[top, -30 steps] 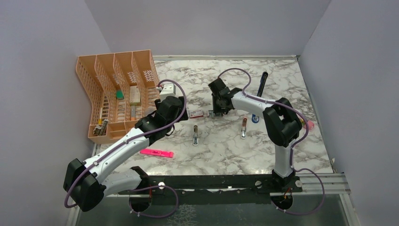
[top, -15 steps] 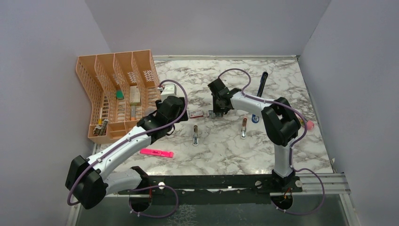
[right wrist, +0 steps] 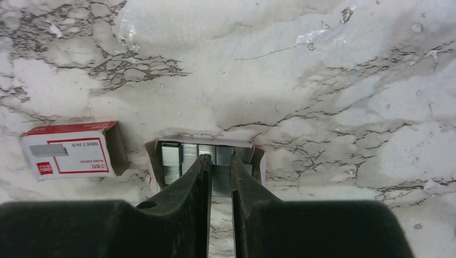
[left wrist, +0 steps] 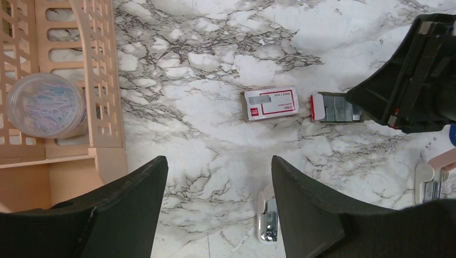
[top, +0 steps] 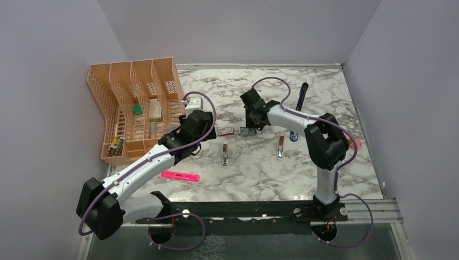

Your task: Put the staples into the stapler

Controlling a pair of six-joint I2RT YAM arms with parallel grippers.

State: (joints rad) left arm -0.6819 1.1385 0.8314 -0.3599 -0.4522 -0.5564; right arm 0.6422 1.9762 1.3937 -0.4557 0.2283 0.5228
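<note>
The right gripper [right wrist: 220, 161] has squeezed narrower and now pinches a strip of the staples [right wrist: 175, 161] in their tray, the cardboard box [right wrist: 70, 149] at nine o'clock. The left gripper [left wrist: 218, 177] hangs wide and empty. Two staplers lie at the tray's four and seven o'clock, in plain view; lifting, opening and loading all remain.

lab-type robot test cell. evidence: left arm [top: 141, 168] and right arm [top: 325, 143] bolted to a black rail [top: 243, 208] at the near edge of a marble-patterned table [top: 260, 173], enclosed by plain lilac walls [top: 54, 54]; peach desk organiser [top: 116, 97] and pink highlighter [top: 180, 176] give it office-desk dressing
</note>
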